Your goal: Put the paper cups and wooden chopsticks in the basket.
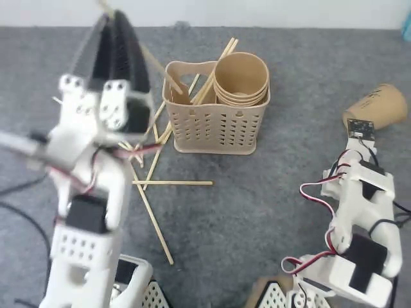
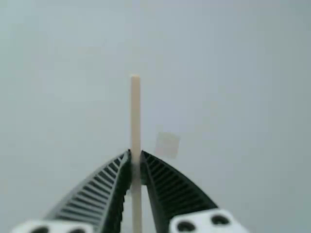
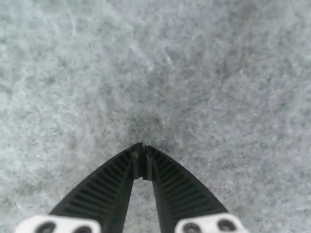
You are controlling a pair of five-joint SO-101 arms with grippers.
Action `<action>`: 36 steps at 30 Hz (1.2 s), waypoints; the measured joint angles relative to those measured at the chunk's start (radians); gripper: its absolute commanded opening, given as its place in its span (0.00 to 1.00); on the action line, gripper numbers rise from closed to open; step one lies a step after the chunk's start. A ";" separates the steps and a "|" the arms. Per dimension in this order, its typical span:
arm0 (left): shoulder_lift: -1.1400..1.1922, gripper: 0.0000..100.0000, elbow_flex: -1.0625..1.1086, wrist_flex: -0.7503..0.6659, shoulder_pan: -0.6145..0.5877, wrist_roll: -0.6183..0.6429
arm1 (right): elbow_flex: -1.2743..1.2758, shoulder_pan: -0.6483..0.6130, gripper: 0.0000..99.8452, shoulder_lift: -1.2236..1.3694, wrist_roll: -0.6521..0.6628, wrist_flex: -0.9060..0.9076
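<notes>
Found the left claw (image 2: 135, 158) raised well above the worktop (image 1: 257, 212), pinched narrow on one wooden chopstick (image 2: 135, 111) standing up between its tips. Found the right claw (image 3: 141, 165) pressed together with nothing in it, low over the bare grey surface. Noted the basket (image 1: 212, 128) upright at mid-worktop, holding a nested stack of paper cups (image 1: 241, 77) and leaning chopsticks (image 1: 215, 69) beside them. Recorded loose chopsticks (image 1: 172, 183) lying crossed on the worktop, on the left arm's side of the basket. Logged one fallen paper cup (image 1: 379, 104) on its side near the right arm, well apart from the basket.
</notes>
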 measured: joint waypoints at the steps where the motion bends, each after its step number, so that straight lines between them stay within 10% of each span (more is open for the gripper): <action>1: 0.031 0.01 -0.002 0.000 0.000 0.000 | 0.000 0.000 0.01 0.000 0.000 0.000; 36: 0.318 0.06 -0.002 -0.112 -0.037 -0.002 | 0.000 0.000 0.01 0.000 0.000 0.000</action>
